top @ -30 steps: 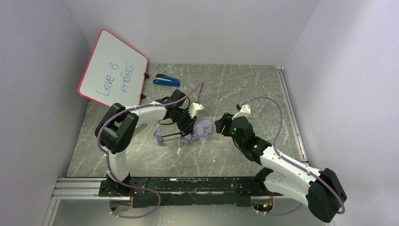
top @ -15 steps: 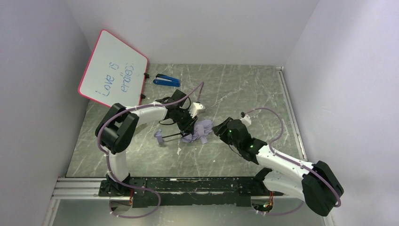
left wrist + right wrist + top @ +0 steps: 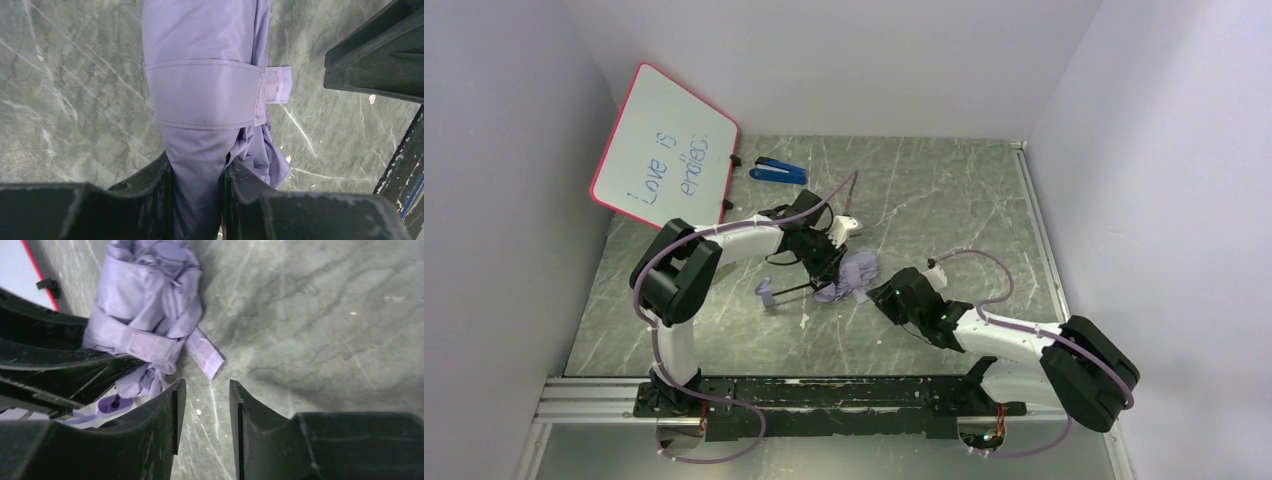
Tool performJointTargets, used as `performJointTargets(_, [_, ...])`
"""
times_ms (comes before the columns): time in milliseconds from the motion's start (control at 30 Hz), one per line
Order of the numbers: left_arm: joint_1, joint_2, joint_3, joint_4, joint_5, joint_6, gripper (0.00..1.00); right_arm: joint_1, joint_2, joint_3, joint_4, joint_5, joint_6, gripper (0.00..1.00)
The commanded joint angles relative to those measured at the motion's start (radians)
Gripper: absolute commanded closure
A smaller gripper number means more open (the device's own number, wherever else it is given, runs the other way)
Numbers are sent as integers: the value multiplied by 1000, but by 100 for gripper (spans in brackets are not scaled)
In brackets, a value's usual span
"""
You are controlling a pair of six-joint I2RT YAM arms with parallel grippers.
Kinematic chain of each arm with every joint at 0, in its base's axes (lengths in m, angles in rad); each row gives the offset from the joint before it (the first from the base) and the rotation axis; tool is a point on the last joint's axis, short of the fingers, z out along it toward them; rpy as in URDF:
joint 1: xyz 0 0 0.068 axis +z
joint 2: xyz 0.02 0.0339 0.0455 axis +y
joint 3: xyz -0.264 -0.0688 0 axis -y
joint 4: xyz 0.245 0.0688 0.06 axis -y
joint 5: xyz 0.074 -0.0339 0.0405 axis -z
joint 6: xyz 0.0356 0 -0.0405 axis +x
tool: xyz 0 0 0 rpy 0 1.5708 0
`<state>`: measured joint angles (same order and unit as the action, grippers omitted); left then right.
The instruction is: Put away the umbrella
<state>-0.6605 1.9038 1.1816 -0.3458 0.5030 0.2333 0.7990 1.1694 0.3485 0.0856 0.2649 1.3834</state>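
left wrist alone shows left jaws pinching umbrella (image 3: 200,100)

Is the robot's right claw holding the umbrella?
No, the right gripper stands open over bare table; the umbrella lies just ahead of it.

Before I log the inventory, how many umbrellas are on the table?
1. The lilac umbrella lies centrally, strap unfastened, pinched by the left gripper, the right gripper close beside it. No other seems hidden.
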Motion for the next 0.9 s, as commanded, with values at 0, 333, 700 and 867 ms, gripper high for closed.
performJointTargets(0, [-5,29,-41,-39,-118,-52,95,8,18,-36,23,51,111,60])
performJointTargets(333, [-5,45,-35,-62,-140,-97,95,8,147,-29,113,79,142,63])
performJointTargets(700, [-5,42,-32,-67,-147,-103,95,7,238,-26,181,64,167,65])
performJointTargets(867, [-5,49,-25,-70,-148,-102,95,8,239,-83,332,57,170,65])
